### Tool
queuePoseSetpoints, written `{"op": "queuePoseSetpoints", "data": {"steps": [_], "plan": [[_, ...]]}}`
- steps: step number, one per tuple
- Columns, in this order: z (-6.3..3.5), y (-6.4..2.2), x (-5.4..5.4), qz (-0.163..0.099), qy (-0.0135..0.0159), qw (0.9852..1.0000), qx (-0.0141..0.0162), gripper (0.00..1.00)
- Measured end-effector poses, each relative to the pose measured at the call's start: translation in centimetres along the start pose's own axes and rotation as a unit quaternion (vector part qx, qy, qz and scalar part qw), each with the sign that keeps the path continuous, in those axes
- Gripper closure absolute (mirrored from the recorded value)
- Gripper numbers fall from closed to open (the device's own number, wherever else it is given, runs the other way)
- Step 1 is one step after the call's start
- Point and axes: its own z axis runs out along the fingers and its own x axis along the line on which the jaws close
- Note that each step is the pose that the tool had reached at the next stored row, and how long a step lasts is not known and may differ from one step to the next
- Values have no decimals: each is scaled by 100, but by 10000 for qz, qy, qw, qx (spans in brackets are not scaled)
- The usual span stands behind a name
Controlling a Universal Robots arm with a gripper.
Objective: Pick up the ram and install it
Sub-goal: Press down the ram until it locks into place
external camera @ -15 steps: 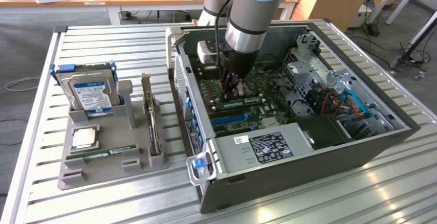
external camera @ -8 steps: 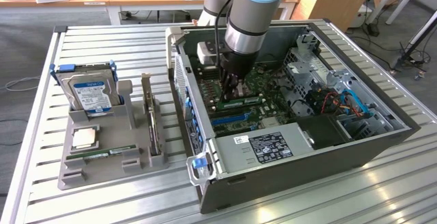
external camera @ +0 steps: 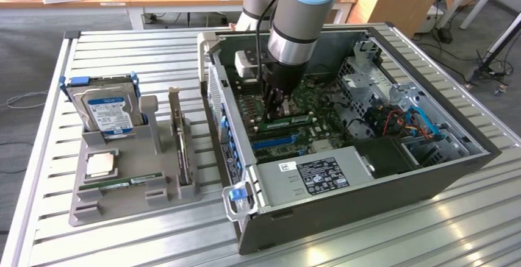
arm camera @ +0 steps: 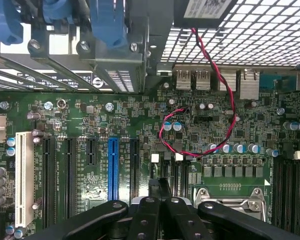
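Note:
The ram (external camera: 293,122), a narrow green stick with a white label, stands on edge on the motherboard (external camera: 321,111) inside the open computer case (external camera: 456,169). My gripper (external camera: 275,112) reaches down into the case, and its shut fingertips meet the stick's top edge near one end. Whether they pinch the stick or only rest on it I cannot tell. In the wrist view the gripper (arm camera: 160,192) is shut over the motherboard (arm camera: 140,120), right above the memory slots with white latches (arm camera: 155,157). A second ram stick (external camera: 122,183) lies in the grey holder (external camera: 89,209).
The grey holder also carries a blue-labelled hard drive (external camera: 106,111) and a square silver CPU (external camera: 102,164). Inside the case are a power supply (external camera: 318,172), red and blue cables (external camera: 407,124) and a metal drive cage (external camera: 362,75). A red-black wire loop (arm camera: 215,100) crosses the board.

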Motion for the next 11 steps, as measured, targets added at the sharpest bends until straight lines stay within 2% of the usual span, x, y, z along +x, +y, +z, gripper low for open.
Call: {"op": "queuePoseSetpoints", "data": {"steps": [11], "plan": [[4, 0, 0, 0, 1, 10000, -1, 89]]}}
